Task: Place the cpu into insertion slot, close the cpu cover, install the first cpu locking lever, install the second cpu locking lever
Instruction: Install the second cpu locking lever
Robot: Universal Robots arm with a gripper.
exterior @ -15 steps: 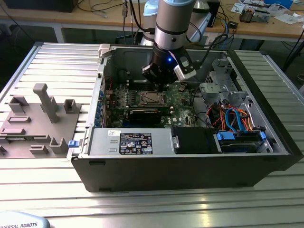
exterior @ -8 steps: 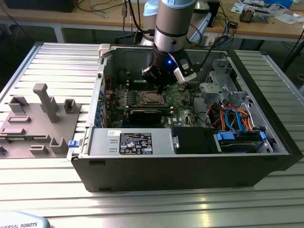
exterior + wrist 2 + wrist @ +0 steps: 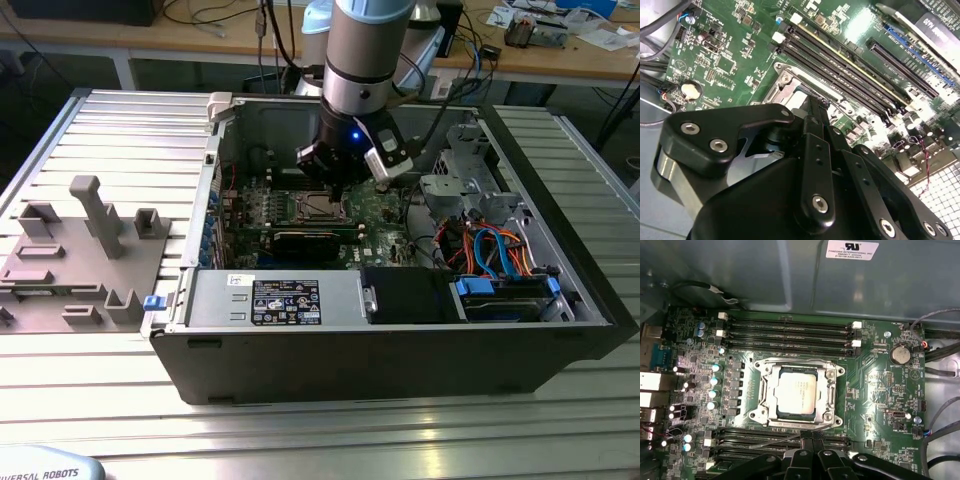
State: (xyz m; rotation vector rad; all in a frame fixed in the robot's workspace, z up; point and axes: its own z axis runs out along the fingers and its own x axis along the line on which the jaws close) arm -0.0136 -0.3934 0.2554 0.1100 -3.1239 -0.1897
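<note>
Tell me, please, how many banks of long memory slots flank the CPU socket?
2. The first bank lies between the cpu and the case wall. The second bank lies on the cpu's opposite side, by the gripper, which may hide part of it.

Silver cpu [image 3: 796,391] seated in slot, cover [image 3: 798,393] seemingly closed.

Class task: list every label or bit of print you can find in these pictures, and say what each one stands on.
White sticker on the case wall: too small to read surely.
Black label on the silver housing: too small.
White lettering on the motherboard: too small.
Faint marks on the cpu: blurred.
</note>
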